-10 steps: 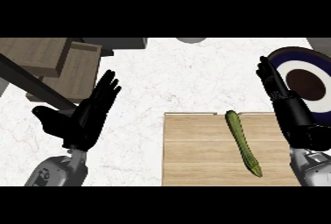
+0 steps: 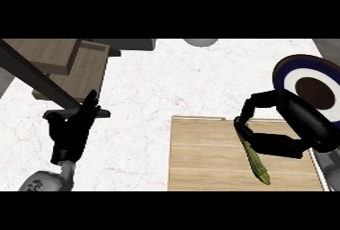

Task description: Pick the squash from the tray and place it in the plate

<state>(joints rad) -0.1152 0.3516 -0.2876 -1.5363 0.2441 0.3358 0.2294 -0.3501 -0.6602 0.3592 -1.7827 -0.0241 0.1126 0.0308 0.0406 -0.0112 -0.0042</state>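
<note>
The squash [image 2: 252,152] is seen lying on the wooden tray [image 2: 199,157]. It is long, thin and green, and its length runs from the far end near the fingertips down toward the near edge of the tray, leaning a little to the right.

The right hand [image 2: 292,121] is placed right over the far end of the squash. Its fingers [image 2: 247,110] are bent on the far side and its thumb [image 2: 266,143] is curved on the near side, so the far end of the squash sits between them. The squash is not yet lifted, and it cannot be told whether it is touched yet.

The plate [image 2: 299,67] is found just behind the right hand, up and to the right of the fingers.

The left hand [image 2: 69,130] is held open at the left, fingers straight, well apart from the squash. So the right hand is judged much nearer for the pick.
</note>
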